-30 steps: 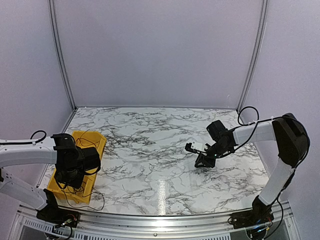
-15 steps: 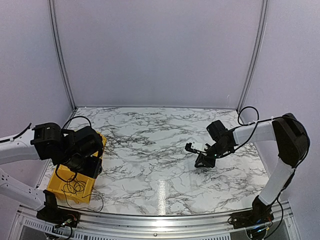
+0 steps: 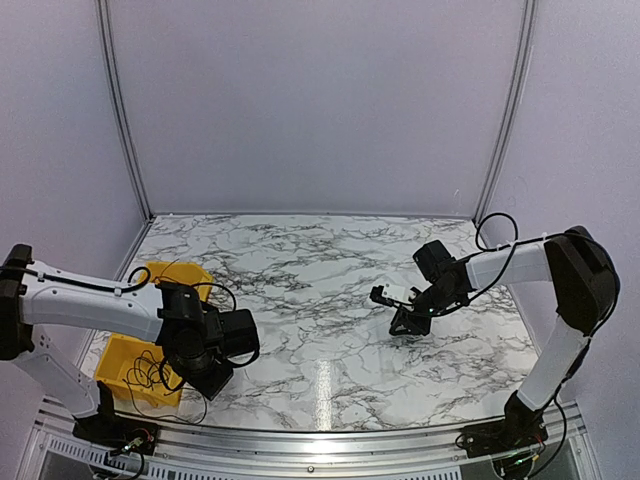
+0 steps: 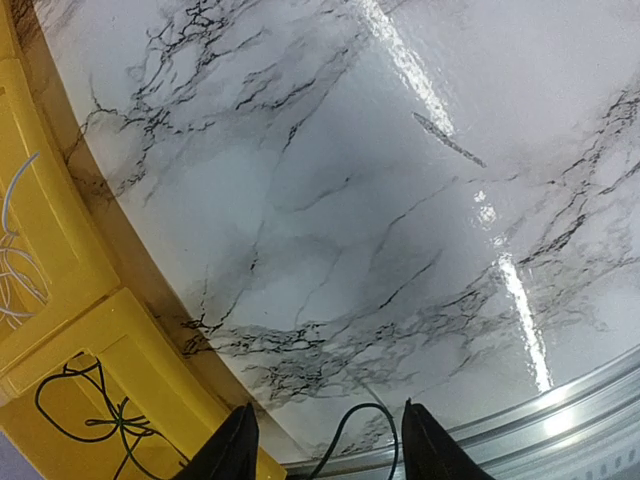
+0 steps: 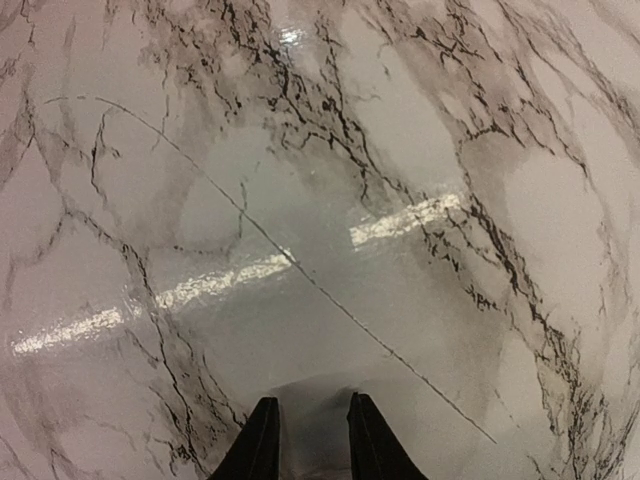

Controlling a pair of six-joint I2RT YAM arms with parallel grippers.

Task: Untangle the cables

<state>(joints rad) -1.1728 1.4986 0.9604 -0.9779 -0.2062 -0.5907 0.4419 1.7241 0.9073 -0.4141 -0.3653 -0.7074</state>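
Note:
Thin black cables (image 3: pixel 150 372) lie tangled in the near compartment of a yellow bin (image 3: pixel 120 358) at the front left. In the left wrist view the tangle (image 4: pixel 95 420) sits low on the left. My left gripper (image 3: pixel 210 378) hangs just right of the bin, above the table's front edge. Its jaws (image 4: pixel 328 403) are open, and a loop of black cable (image 4: pixel 364 405) rises between them without being pinched. My right gripper (image 3: pixel 408 325) points down at the marble at centre right. The right gripper (image 5: pixel 313 399) is open by a narrow gap with nothing in it.
White wires (image 4: pixel 15 260) lie in the bin's far compartment (image 4: pixel 60 250). A metal rail (image 4: pixel 560 420) runs along the table's front edge. A thin dark line (image 5: pixel 300 275) crosses the marble ahead of the right fingers; I cannot tell whether it is a wire.
My left arm has swung right, from over the yellow bin to the table beside it, and its jaws have widened. The right arm has not moved.

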